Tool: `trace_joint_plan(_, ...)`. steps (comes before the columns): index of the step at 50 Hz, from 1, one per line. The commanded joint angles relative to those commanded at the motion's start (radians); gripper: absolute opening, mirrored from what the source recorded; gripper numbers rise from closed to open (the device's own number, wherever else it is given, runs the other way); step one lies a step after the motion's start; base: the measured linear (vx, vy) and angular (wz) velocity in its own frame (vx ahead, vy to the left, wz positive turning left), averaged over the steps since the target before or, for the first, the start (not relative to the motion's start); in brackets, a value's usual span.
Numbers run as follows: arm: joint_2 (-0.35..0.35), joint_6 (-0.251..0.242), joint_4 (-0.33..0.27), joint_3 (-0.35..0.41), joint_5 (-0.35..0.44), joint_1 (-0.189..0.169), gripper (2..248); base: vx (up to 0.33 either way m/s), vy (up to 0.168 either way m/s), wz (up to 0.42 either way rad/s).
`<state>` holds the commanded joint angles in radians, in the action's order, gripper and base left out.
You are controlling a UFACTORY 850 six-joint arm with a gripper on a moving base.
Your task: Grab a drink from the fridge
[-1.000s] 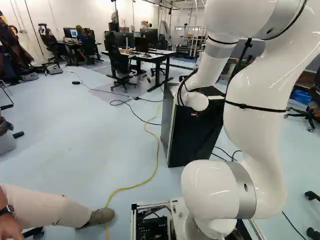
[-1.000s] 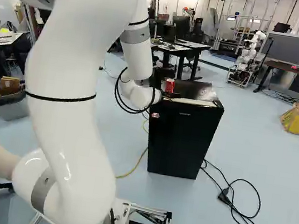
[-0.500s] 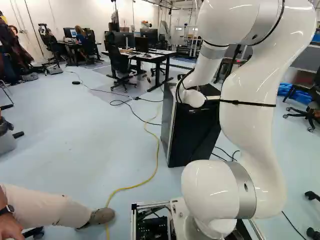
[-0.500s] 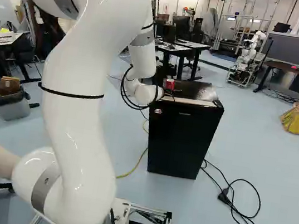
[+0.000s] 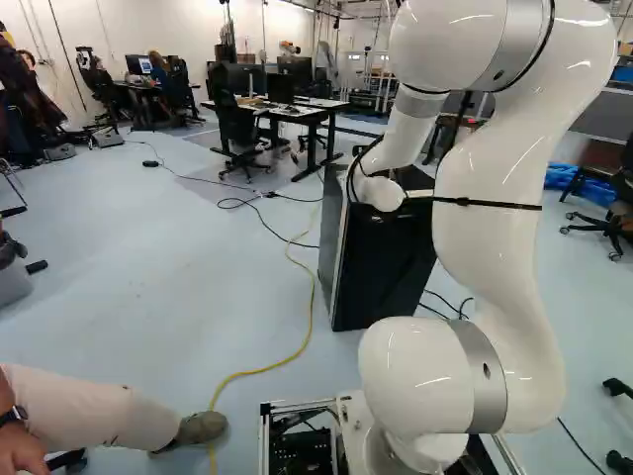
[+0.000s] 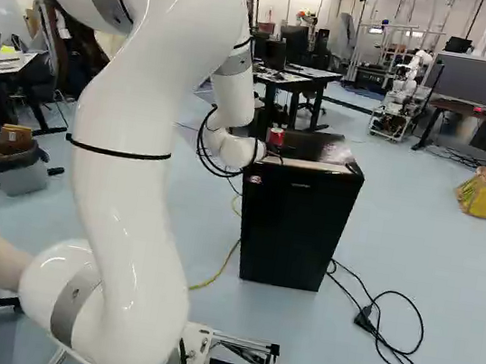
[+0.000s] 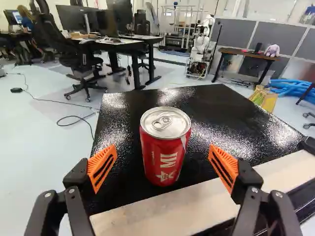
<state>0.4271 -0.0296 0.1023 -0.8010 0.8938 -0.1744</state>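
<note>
Arm (image 5: 499,178) eased slightly forward in approach, the released hand (image 7: 163,150) should next be advanced around the red drink can (image 7: 161,160) and closed.

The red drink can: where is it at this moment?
In the wrist view, the red can stands upright on top of the black fridge, beside the pale strip along its edge, with the open tool's fingers to either side.

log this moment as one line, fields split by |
end effector open | red can upright on fridge top, between the fingers | not gripped | fridge closed
</note>
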Motion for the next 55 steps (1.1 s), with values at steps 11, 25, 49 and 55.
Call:
trace_joint_plan(11,0.000,0.037,0.000,0.000,0.000,0.000,247,0.000,0.000,0.000)
trace_joint_plan(25,0.000,0.040,0.000,0.000,0.000,0.000,158,0.000,0.000,0.000)
trace_joint_plan(49,-0.015,0.040,0.000,0.002,0.000,0.000,97,0.000,0.000,0.000)
trace_joint_plan(55,-0.028,0.040,0.000,0.004,0.000,0.000,97,0.000,0.000,0.000)
